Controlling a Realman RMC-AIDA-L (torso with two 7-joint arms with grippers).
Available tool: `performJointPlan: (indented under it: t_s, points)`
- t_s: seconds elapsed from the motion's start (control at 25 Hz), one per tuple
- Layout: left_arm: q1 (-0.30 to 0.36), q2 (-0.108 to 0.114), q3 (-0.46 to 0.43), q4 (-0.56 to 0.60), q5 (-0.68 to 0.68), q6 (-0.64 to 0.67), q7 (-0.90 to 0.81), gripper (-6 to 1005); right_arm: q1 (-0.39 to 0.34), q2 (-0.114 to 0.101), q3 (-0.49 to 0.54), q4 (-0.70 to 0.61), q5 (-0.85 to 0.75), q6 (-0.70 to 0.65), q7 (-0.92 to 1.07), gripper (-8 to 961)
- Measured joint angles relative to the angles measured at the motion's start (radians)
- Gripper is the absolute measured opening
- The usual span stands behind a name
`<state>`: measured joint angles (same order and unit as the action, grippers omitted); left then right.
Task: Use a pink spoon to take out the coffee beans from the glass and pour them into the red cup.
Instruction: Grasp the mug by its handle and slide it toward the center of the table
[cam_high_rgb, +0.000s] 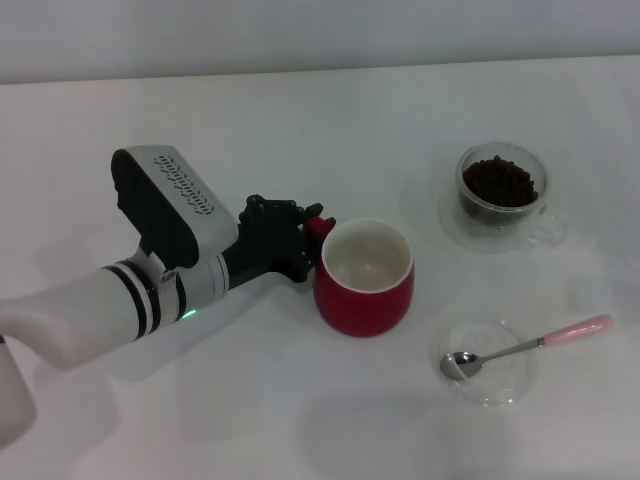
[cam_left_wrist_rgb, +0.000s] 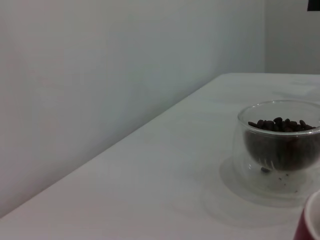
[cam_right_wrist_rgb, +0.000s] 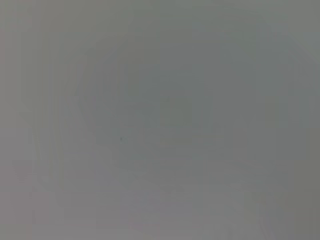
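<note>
White tabletop (cam_high_rgb: 300, 110): left hand (cam_high_rgb: 312, 240) clenched on red cup's (cam_high_rgb: 364, 280) handle, steadying; next, fetching pink spoon (cam_high_rgb: 525, 346) for glass's (cam_high_rgb: 499, 195) coffee beans (cam_high_rgb: 499, 181).

Only the left arm (cam_high_rgb: 90, 310) shows, in the head view. Its forearm is a smooth, rounded white tube, glossy enough to catch the light. Near the wrist two thin black rings (cam_high_rgb: 140, 295) circle it, and a small green light (cam_high_rgb: 187, 315) glows on the underside just past them. On top sits a blocky camera housing (cam_high_rgb: 165, 200), black on its sides, with a pale grey face patterned with rows of small holes. The left pincer (cam_high_rgb: 300, 240) is matte black, built of angular, knuckled parts.
</note>
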<state>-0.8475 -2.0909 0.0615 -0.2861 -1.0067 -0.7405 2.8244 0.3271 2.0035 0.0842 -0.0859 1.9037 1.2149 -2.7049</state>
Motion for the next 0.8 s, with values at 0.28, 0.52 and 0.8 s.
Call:
performJointPlan:
  t_s: [0.28, 0.52, 0.8]
  points:
    - [0.025, 0.002, -0.009, 0.007, 0.001, -0.050, 0.002, 236, 0.000, 0.000, -0.004, -0.003, 0.000, 0.001, 0.001, 827]
    - [0.049, 0.004, -0.011, 0.010, 0.001, -0.074, 0.002, 401, 0.000, 0.000, -0.004, -0.005, -0.003, 0.002, 0.001, 828]
    - [0.126, 0.005, -0.011, 0.029, 0.023, -0.167, 0.003, 486, -0.004, 0.000, -0.004, -0.004, -0.003, 0.002, -0.007, 827]
